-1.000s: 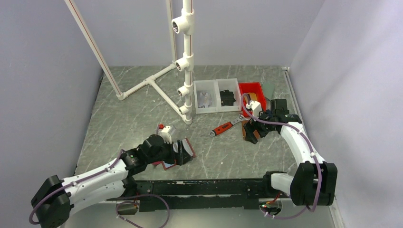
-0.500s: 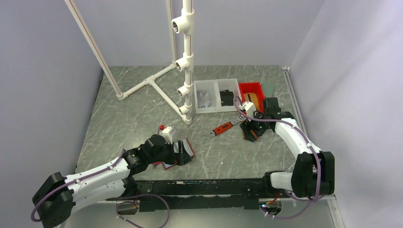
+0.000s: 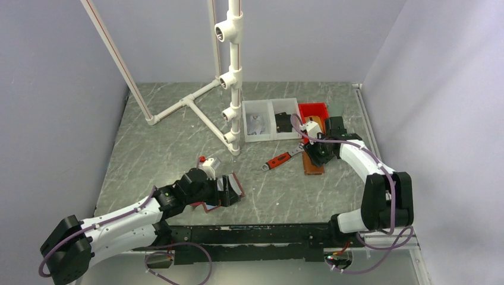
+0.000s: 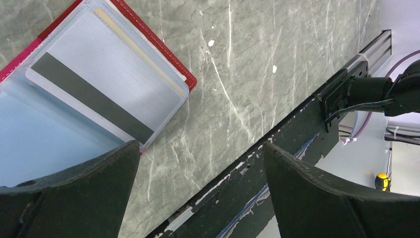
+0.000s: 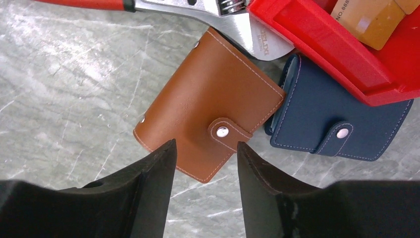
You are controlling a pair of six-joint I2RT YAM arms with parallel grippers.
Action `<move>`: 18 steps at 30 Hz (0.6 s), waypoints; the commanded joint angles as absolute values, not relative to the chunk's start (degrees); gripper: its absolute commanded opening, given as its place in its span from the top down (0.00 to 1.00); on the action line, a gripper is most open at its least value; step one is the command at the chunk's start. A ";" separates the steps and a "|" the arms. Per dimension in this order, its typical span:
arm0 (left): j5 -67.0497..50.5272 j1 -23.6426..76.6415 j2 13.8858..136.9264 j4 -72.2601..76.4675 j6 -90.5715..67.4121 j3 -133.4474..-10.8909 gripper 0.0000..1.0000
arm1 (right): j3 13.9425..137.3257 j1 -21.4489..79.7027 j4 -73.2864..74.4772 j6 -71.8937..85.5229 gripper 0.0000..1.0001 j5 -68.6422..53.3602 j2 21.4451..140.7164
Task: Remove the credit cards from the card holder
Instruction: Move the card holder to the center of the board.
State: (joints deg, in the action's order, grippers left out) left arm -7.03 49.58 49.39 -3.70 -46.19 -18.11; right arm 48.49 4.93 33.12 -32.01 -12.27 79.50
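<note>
Wrench head (image 5: 252, 37) and navy holder (image 5: 327, 114) against brown card holder (image 5: 208, 104) below half-open empty right claw (image 5: 204, 146); left claw (image 4: 200, 146) wide.

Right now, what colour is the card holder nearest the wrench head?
The card holder is tan brown, pale stitching; clearest in right wrist view.

The top view looks down from above and behind on the whole table (image 3: 166, 142). The 2 wrist views face down at close range. The left shares the red holder (image 4: 158, 52) with the top view, and the right shares the brown holder (image 5: 198, 99).
</note>
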 commanded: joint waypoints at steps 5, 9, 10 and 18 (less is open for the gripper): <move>-5.98 49.79 49.55 -2.91 -46.44 -19.78 0.01 | 51.64 5.31 30.00 -29.75 0.61 -8.68 83.48; -6.06 49.78 50.04 -2.41 -46.46 -19.86 0.01 | 51.42 5.64 29.40 -29.30 0.65 -7.62 84.62; -6.14 49.80 50.16 -2.37 -46.41 -19.86 0.01 | 51.38 5.66 29.36 -29.21 0.65 -7.46 84.83; -6.06 49.79 49.23 -2.40 -46.85 -19.23 0.01 | 51.48 6.10 30.42 -29.40 0.65 -8.95 85.68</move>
State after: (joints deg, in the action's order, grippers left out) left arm -6.61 49.58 50.19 -3.79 -46.22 -18.11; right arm 49.56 5.65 30.70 -29.78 -8.16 85.67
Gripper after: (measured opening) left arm 0.987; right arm 0.345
